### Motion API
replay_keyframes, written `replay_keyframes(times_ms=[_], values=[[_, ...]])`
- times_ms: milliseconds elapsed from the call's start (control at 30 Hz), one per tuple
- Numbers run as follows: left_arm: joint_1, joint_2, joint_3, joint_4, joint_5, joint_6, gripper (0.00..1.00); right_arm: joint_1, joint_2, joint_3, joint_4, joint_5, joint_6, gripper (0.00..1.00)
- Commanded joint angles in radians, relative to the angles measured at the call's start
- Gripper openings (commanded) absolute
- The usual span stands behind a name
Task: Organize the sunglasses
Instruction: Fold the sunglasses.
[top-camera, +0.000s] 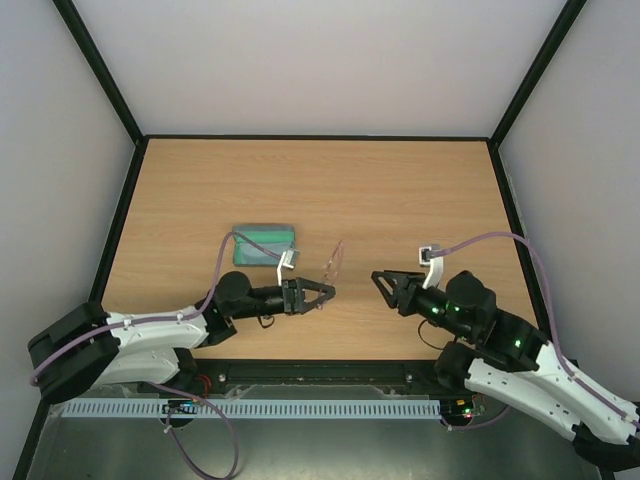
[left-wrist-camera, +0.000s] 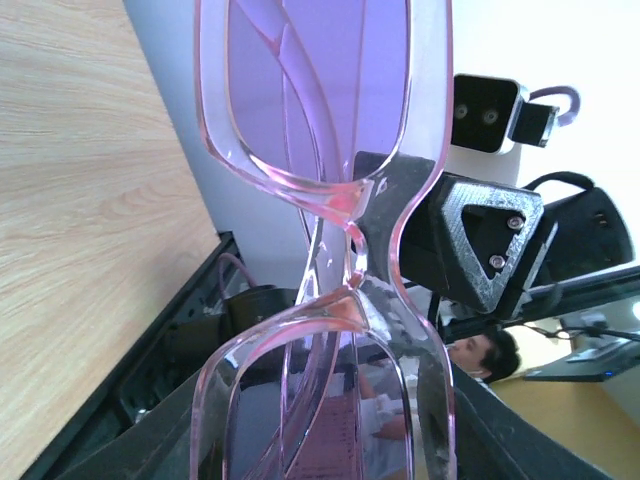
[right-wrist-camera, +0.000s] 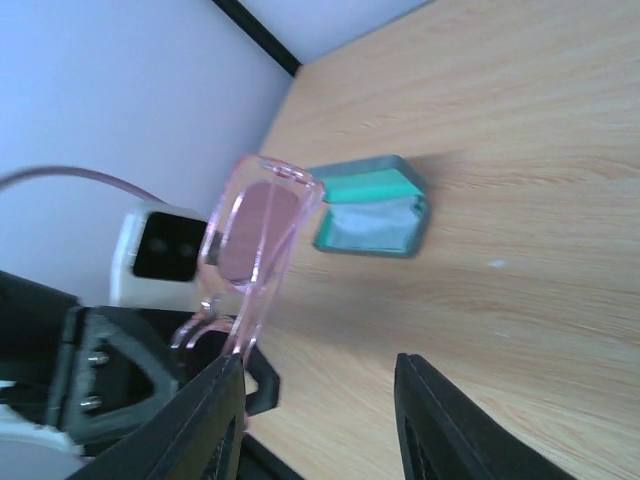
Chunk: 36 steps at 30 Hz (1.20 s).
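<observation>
A: Sunglasses (top-camera: 334, 261), where?
B: Held up off the surface (top-camera: 400, 190), pinched in L end effector (top-camera: 322, 293), just right of the open case (top-camera: 262, 243).
A: R end effector (top-camera: 386, 284)?
B: Fingers wide apart, empty, facing the glasses w/ a gap.

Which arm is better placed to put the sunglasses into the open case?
Left. The left gripper holds the sunglasses, and the open case lies close beside that arm. The right gripper is open, empty and farther from the case.
</observation>
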<state>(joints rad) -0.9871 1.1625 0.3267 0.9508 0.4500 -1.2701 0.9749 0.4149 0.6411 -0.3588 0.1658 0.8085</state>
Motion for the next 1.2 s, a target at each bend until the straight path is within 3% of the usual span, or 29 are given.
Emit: replay_keyframes(times_ms=[0,100,300,600,1167], values=[[0.004,-0.011,-0.076,0.369,-0.031,-0.13,0.39,-0.002,-0.062,-0.042,0.13,-0.088,0.055,0.43],[0.0,0.009,-0.112,0.552,-0.039,-0.194,0.39,-0.002,-0.052,-0.058,0.228,-0.171,0.088,0.43],[-0.007,0.041,-0.13,0.738,-0.056,-0.248,0.39,-0.003,-0.015,-0.108,0.424,-0.297,0.184,0.44],[-0.016,0.063,-0.121,0.806,-0.057,-0.268,0.39,-0.023,0.092,-0.138,0.58,-0.391,0.275,0.49],[-0.021,0.016,-0.111,0.727,-0.04,-0.226,0.39,-0.097,0.264,-0.176,0.751,-0.519,0.377,0.47]])
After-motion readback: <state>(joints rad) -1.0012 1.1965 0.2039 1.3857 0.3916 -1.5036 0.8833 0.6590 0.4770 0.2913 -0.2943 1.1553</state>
